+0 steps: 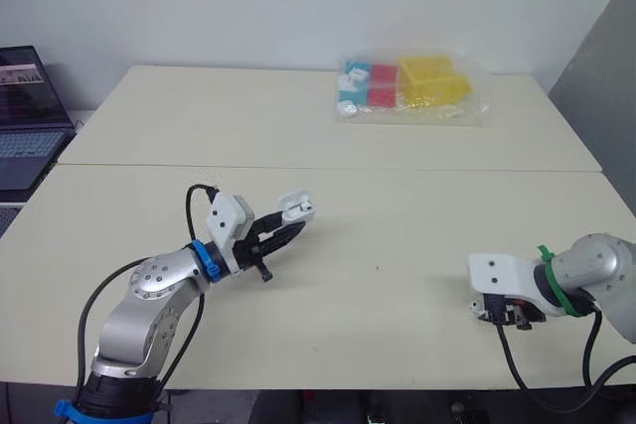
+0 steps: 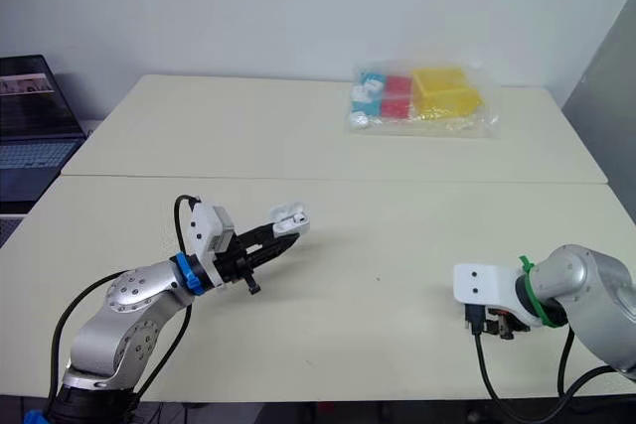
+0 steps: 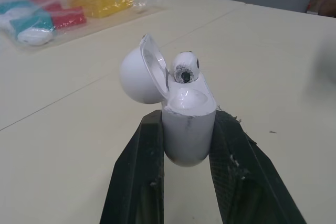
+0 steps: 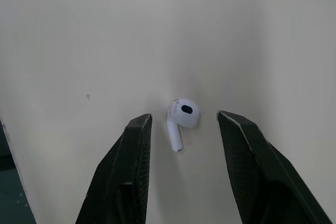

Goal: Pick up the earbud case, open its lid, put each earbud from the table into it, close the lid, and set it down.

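Gripped case [image 3: 186, 129] in left gripper [image 1: 296, 221], lid [image 3: 137, 74] open, 1 earbud [image 3: 185, 66] seated. Straddled 2nd earbud [image 4: 181, 114] on table [image 1: 397, 245] with right gripper [image 4: 182, 117], jaws released; probably needed closing and lifting next.

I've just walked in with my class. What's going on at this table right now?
The robot's left hand grips the earbud case, whose lid is open, with one earbud sitting in it. The right hand is open and down at the table, its fingers on either side of the second earbud, which lies there not yet gripped.
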`<state>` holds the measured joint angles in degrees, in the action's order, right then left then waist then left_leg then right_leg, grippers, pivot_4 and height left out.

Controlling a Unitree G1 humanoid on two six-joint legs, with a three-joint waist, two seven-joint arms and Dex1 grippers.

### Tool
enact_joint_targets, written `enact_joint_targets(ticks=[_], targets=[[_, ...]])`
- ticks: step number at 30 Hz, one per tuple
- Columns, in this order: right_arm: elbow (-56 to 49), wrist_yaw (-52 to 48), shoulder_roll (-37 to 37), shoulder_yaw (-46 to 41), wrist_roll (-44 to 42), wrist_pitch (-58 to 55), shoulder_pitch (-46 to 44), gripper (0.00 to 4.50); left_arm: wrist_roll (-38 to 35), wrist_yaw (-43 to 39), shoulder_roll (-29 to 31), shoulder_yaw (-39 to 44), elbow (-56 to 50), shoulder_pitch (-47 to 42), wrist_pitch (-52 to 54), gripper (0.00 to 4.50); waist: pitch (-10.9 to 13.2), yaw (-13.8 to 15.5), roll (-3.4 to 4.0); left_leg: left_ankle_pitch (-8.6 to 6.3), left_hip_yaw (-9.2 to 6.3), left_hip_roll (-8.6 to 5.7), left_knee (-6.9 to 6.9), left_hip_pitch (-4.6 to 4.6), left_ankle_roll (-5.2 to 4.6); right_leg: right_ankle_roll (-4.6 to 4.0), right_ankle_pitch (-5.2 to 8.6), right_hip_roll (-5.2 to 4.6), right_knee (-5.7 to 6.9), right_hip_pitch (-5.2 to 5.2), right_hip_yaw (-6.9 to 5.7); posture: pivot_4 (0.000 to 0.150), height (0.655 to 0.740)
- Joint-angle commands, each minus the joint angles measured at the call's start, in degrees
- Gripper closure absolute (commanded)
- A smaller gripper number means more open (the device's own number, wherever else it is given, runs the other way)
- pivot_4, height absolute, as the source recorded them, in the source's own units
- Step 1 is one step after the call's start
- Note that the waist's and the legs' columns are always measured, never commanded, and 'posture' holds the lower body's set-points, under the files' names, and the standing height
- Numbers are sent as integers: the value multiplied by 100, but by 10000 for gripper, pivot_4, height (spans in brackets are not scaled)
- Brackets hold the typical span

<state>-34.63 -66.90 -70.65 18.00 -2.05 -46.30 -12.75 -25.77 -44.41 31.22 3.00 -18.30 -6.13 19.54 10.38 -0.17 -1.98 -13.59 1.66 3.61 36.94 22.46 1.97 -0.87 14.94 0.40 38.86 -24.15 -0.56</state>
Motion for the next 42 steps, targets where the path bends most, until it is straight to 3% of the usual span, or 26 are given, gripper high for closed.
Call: enact_joint_targets(ticks=[1, 17, 20, 23, 28, 31, 35, 42], targets=[[11, 74, 41, 54, 119, -41, -169, 24766, -12, 17, -15, 12, -293, 15, -97, 37146, 0, 0, 0, 0, 2, -1, 0, 1, 0, 0, 0, 0, 0, -1, 1, 1500, 7400], [107, 117, 107, 302, 259, -120, -123, 24766, -15, 40, -37, -12, -300, 17, -92, 37146, 0, 1, 0, 0, 1, -1, 2, 0, 0, 1, -1, 1, 0, 1, 0, 1500, 7400], [91, 105, 100, 275, 234, -125, -117, 30775, -1, 33, -30, -23, -300, 19, -100, 37146, -1, 0, -1, 0, 0, -1, 2, 0, 0, 1, -1, 1, 0, 2, -1, 1500, 7400], [57, 86, 100, 235, 196, -138, -112, 40718, -5, 29, -32, -27, -291, 0, -93, 37146, -2, -4, -2, 0, 1, 0, 3, -2, 0, 3, -2, 1, 0, 3, 1, 1500, 7400], [22, 55, 61, 104, 87, -146, -95, 40989, -1, 15, -44, -44, -255, -42, -104, 37146, -2, -2, -2, 0, 1, -1, 4, -3, 0, 5, -3, 1, 1, 4, 1, 1500, 7400], [-105, -156, 58, -498, -423, -26, -119, 40989, -16, -4, -90, -76, -235, -106, -133, 37145, -1, 0, -1, 0, 1, -1, 3, 0, 0, 4, -2, 2, 1, 2, 1, 1500, 7400], [-334, -214, 509, -1127, -1345, -535, -462, 40989, -67, 23, -265, -137, -254, -213, -125, 37146, -1, -9, -1, 0, 1, 0, 3, 1, 0, 4, -3, 19, 1, 2, 2, 1500, 7400], [-540, 965, 2761, -1883, -2922, -1472, -1495, 40989, -121, 93, -634, -319, -308, -439, -125, 37146, -4, -6, -7, 0, -11, 6, 3, 2, 0, 4, -3, 29, 6, 4, 0, 1500, 7400]])
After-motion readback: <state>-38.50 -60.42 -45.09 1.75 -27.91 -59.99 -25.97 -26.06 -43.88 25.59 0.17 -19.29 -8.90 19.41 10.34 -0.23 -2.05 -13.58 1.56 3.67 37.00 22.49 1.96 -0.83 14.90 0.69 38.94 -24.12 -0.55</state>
